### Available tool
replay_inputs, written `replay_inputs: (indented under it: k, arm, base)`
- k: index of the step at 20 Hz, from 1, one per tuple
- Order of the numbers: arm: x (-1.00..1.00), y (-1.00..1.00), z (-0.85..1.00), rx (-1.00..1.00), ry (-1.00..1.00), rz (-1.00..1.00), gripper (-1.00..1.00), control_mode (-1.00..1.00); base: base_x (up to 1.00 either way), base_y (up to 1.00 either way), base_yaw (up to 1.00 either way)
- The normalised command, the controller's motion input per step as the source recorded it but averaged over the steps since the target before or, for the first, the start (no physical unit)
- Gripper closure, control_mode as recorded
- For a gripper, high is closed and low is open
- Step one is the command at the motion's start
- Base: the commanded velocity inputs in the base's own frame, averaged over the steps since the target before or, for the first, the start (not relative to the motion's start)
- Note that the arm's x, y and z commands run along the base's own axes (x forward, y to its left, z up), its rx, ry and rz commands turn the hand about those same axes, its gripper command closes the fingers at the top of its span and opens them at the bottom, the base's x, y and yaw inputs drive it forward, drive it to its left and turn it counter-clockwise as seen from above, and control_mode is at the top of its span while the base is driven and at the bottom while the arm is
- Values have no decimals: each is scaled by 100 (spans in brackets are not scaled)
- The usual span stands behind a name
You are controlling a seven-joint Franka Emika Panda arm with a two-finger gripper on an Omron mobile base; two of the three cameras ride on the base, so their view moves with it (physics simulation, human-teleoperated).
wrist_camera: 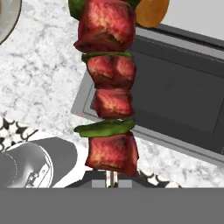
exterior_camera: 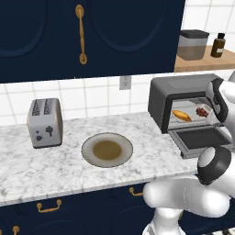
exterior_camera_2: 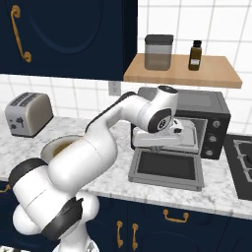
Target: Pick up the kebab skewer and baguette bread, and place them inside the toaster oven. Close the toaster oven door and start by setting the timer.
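Note:
The dark grey toaster oven (exterior_camera: 158, 98) (exterior_camera_2: 216, 106) stands at the counter's right end, its glass door (exterior_camera: 202, 137) (exterior_camera_2: 167, 167) (wrist_camera: 183, 87) folded down flat. The golden baguette bread (exterior_camera: 181, 115) (wrist_camera: 151, 11) lies on the rack inside, to the left. The kebab skewer (exterior_camera: 202, 111) (wrist_camera: 111, 87), red meat chunks with green slices, sits just right of it in the oven's mouth. My gripper (wrist_camera: 112, 178) is shut on the skewer's bare stick end, and the skewer runs straight up the hand view above the open door. My wrist covers the oven opening in the right base view.
A round plate with a brown centre (exterior_camera: 107, 149) (wrist_camera: 6, 17) lies mid-counter, and a silver two-slot toaster (exterior_camera: 44, 122) (exterior_camera_2: 27, 114) stands at the left. A wooden shelf above the oven carries a jar (exterior_camera_2: 158, 51) and a brown bottle (exterior_camera_2: 195, 55). A stove top (exterior_camera_2: 241, 162) borders the oven's right.

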Motion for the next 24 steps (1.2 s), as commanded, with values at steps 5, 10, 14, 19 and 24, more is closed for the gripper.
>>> replay_inputs:
  k: [5,10,14,19,24]
  arm:
    - [27,-14,-11,4,0,9,100,-100]
    - [38,-29,-12,3,1,1,100,-100]
    - [19,-25,-25,9,0,0,100,-100]
    - [41,-3,-7,10,-1,0,100,-100]
    - [34,-13,-4,1,0,0,100,-100]
  base:
    - [0,0,0]
    - [0,0,0]
    - [0,0,0]
    - [0,0,0]
    - [0,0,0]
